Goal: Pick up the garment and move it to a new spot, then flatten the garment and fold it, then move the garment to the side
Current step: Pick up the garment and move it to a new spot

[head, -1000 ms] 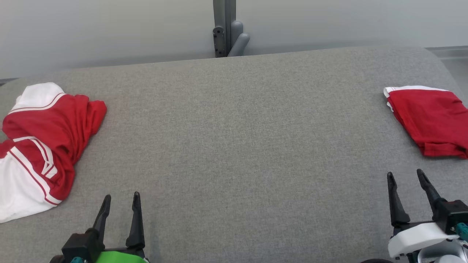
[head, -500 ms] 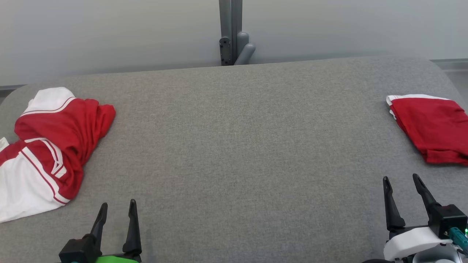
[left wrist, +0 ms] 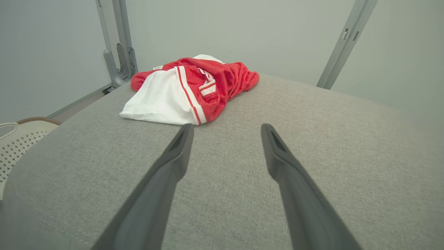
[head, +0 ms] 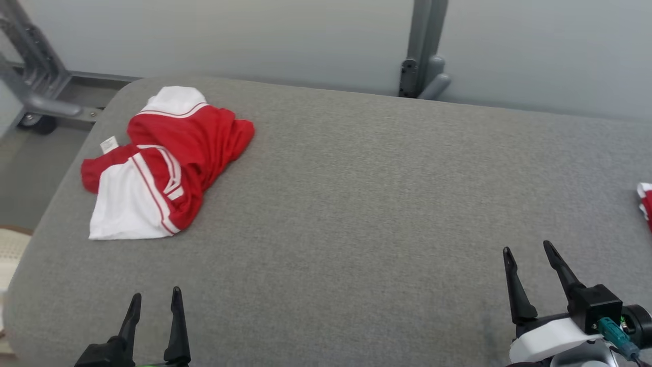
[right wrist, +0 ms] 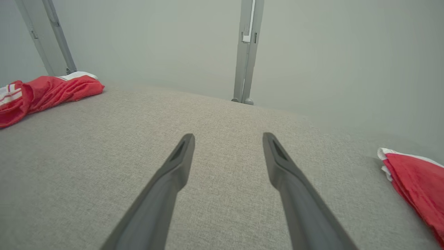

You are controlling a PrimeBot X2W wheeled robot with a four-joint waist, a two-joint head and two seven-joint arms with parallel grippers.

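Head view: crumpled garment (head: 163,158), red and white, lies on grey padded table (head: 356,204), far-left area near rounded corner. At lower left, left gripper (head: 156,293): fingers spread wide, nothing between, well apart from crumpled garment. At lower right, right gripper (head: 526,247): fingers likewise wide, empty, over bare fabric. Folded red garment (head: 645,204) at right table edge, mostly cut off. Left wrist view: crumpled garment ahead of fingertips, slightly left, not touching.
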